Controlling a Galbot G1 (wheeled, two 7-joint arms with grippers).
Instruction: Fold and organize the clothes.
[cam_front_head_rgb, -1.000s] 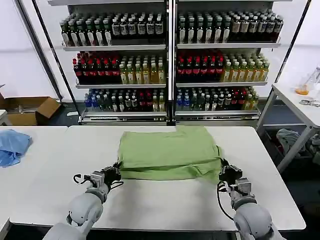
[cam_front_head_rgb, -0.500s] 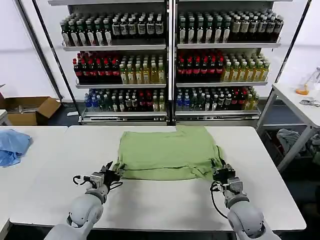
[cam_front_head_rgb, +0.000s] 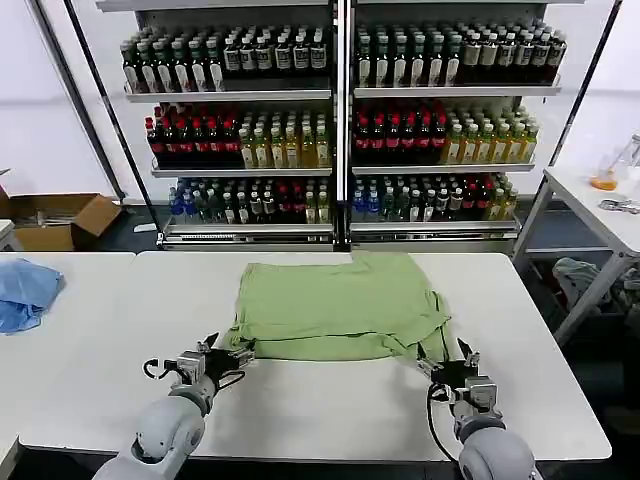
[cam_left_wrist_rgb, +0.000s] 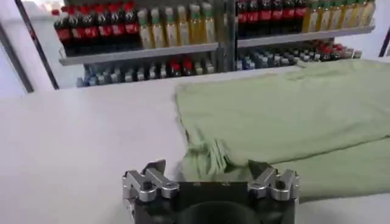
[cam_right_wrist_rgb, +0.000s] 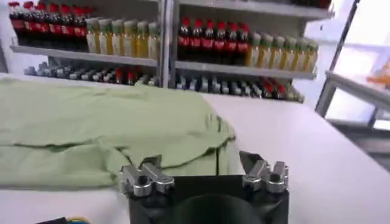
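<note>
Light green short-sleeved cotton shirt (cam_front_head_rgb: 340, 305) lying folded on the white table (cam_front_head_rgb: 300, 400), roughly centred, well apart from the crumpled light blue cloth (cam_front_head_rgb: 25, 290) off past its left side on the neighbouring table.

Left gripper (cam_front_head_rgb: 222, 356) just off the shirt's near left corner, jaws spread wide, nothing held; left wrist view puts bunched hem straight ahead of the open left gripper (cam_left_wrist_rgb: 211, 176). Right gripper (cam_front_head_rgb: 452, 366) just off the near right corner, likewise wide open and empty; right wrist view has the shirt's edge ahead and to one side of the open right gripper (cam_right_wrist_rgb: 204, 171).

Likely reason for placement: one gripper per near corner, symmetrical, suited to releasing or regrasping the near edge of a fold.

Shirt itself: broad rectangle, upper layer laid over a lower one along the near edge. Surface mostly smooth, shallow wrinkles. Near left corner puckered; near right corner with a dangling flap, probably a sleeve. Collar, buttons and printed patch not discernible. Fold judged partway; tidying probably still needed.
</note>
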